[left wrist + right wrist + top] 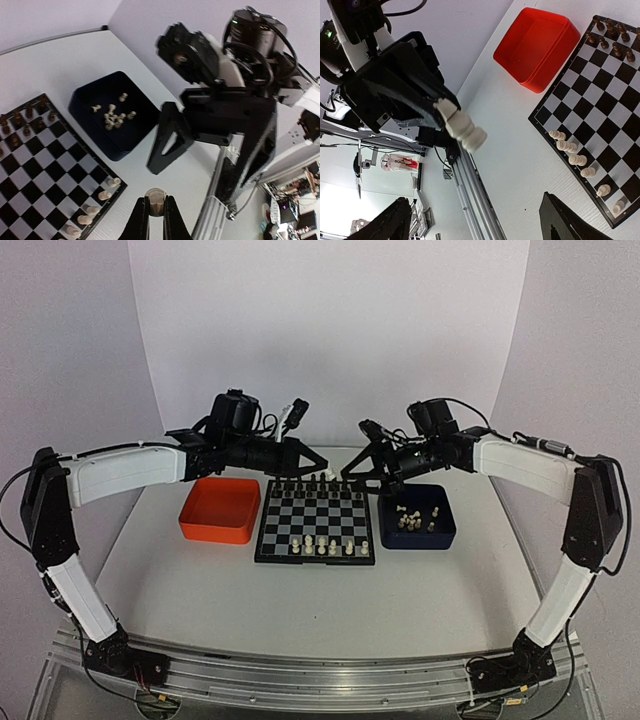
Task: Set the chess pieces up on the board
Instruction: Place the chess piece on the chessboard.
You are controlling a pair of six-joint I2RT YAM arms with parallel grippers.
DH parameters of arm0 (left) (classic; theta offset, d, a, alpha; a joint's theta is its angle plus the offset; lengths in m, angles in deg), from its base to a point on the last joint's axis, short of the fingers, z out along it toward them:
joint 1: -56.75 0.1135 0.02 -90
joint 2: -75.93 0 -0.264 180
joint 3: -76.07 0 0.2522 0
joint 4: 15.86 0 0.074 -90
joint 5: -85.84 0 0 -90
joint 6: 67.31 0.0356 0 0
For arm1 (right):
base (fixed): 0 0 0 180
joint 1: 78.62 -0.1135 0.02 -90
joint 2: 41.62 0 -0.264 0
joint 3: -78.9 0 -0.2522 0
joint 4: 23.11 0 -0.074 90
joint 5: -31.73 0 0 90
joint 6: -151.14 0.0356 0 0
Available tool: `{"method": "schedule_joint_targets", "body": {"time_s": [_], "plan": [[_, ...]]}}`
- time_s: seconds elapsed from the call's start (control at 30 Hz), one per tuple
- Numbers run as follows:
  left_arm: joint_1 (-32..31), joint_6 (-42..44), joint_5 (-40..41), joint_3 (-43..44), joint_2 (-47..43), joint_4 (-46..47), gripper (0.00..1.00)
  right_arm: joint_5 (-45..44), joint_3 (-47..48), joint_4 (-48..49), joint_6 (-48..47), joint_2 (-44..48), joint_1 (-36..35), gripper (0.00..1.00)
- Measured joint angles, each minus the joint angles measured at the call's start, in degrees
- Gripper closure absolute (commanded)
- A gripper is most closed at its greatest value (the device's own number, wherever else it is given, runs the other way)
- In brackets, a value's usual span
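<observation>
Far left on the table: orange tray (215,510), set just beside the board (262,540). Above the tray's far right corner and the board's far edge: left gripper (155,210), raised off the table, fingertips pinched narrow on one cream chess piece (466,131). Grips it at one end, the rest sticking out past the tips towards the other arm.

In the middle: the board, flat and square to the table edge. Along its far rank, a row of black pieces (310,485). Along its near edge, a short row of cream pieces (320,546), all upright, bunched towards the right-hand files.

Just right of the held piece, also in the air over the board's far edge: right gripper (475,200), facing the left one and close to it but apart. Fingers (570,220) spread wide, gripping nothing.

Far right: dark blue tray (415,541), just beside the board's right edge. Inside it, loose white pieces (412,520) in a scattered cluster, several lying on their sides.
</observation>
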Motion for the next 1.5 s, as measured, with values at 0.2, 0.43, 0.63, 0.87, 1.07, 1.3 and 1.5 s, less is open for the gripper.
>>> {"method": "schedule_joint_targets", "body": {"time_s": [0.2, 0.43, 0.63, 0.87, 1.07, 1.3, 1.5], "plan": [[-1.7, -0.9, 22.8, -6.0, -7.1, -4.5, 1.0, -10.6, -5.7, 0.4, 1.0, 8.0, 0.1, 0.1], [-5.2, -6.3, 43.5, -15.0, -9.2, -8.0, 1.0, -32.8, -14.7, -2.4, 3.5, 18.9, 0.2, 0.08], [-9.0, -9.6, 53.7, -21.1, -9.2, -8.4, 1.0, -47.4, -21.3, -5.7, 4.8, 25.0, 0.6, 0.07], [-13.0, -11.4, 60.2, -23.9, -7.8, -5.2, 1.0, -53.3, -24.5, -8.4, 5.2, 26.6, 0.7, 0.06], [-14.1, -12.1, 63.3, -23.9, -3.5, -2.1, 1.0, -55.8, -25.5, -9.3, 5.2, 27.8, 0.7, 0.06], [-14.1, -12.9, 64.1, -23.9, 0.3, -1.0, 1.0, -59.1, -26.0, -11.2, 4.7, 30.5, 0.7, 0.06], [-14.1, -14.1, 64.0, -23.9, 1.7, 0.3, 1.0, -61.0, -26.0, -12.2, 3.4, 31.6, 0.7, 0.06]]}}
